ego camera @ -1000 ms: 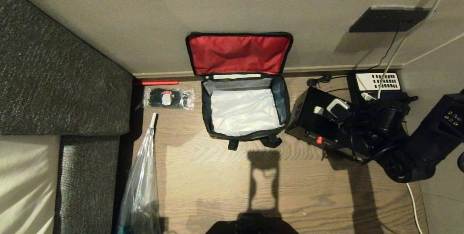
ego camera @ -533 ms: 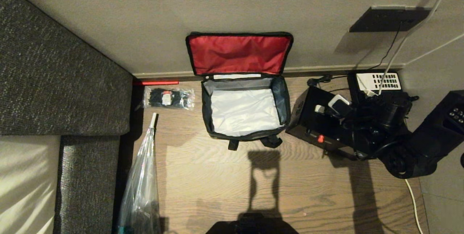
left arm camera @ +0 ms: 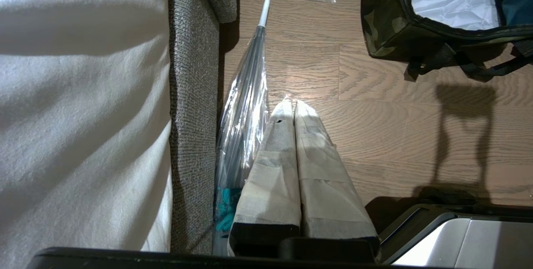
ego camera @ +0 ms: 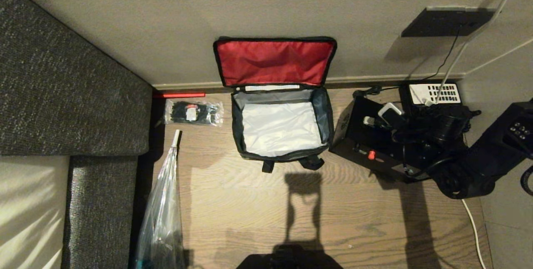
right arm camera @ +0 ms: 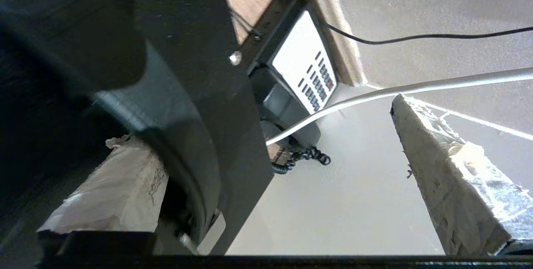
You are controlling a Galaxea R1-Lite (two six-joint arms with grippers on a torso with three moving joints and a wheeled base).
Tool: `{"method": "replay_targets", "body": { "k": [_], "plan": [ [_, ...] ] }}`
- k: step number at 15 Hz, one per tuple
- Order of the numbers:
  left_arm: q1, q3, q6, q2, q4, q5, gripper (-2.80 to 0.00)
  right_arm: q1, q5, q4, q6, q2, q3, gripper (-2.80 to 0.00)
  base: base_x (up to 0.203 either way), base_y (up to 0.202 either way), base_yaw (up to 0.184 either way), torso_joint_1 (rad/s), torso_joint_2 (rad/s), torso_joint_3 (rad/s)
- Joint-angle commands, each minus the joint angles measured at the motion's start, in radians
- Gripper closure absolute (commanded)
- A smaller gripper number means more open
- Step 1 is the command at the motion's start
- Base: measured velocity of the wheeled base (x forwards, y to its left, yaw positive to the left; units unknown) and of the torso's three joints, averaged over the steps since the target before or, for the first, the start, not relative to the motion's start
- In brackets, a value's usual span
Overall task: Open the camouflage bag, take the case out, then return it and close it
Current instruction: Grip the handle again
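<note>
Wood-plank floor [ego camera: 258, 206] runs up to a beige wall w/ skirting; grey sofa [ego camera: 70, 94] fills the 9 o'clock side of the head view. Camouflage bag [ego camera: 283, 152] sits at centre against the wall, red-lined lid flap [ego camera: 272, 61] thrown back upright onto the wall, grey lining bare inside. Case [ego camera: 362, 138] lies on the floor just beside the bag at its 3 o'clock, black, red latch [ego camera: 371, 155] facing 6 o'clock. Right gripper [right arm camera: 275, 169] is at the case's handle [right arm camera: 166, 144], fingers spread wide: one taped finger [right arm camera: 116, 185] tucked behind the handle, the other well clear on the far side, nothing clenched. Black telephone [ego camera: 435, 93] w/ white keypad at 1 o'clock of the case, by the wall. Left gripper [left arm camera: 293, 106] hangs parked near the sofa edge, fingertips pressed together, beside a clear plastic-wrapped umbrella [left arm camera: 245, 110]. Packet of cable ties [ego camera: 193, 113] at the bag's 9 o'clock
</note>
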Motion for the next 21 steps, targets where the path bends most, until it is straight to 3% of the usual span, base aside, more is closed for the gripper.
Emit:
{"method": "replay_targets", "body": {
  "k": [1,7,8,21],
  "plan": [
    [0.000,0.003,0.000,-0.002,0.000,0.000,0.00,-0.005,-0.022,-0.006,-0.006,0.025,-0.018,-2.80,0.000,0.000,0.000,0.000,0.00,0.000],
    [0.000,0.003,0.000,-0.002,0.000,0.000,0.00,-0.024,-0.028,-0.002,-0.012,0.050,-0.029,-2.80,0.000,0.000,0.000,0.000,0.00,0.000],
    [0.000,0.003,0.000,-0.002,0.000,0.000,0.00,-0.023,-0.028,-0.004,-0.010,0.052,-0.029,0.00,0.000,0.000,0.000,0.000,0.00,0.000],
    [0.000,0.003,0.000,-0.002,0.000,0.000,0.00,0.005,-0.028,0.002,-0.008,-0.020,0.024,0.00,0.000,0.000,0.000,0.000,0.00,0.000]
  ]
}}
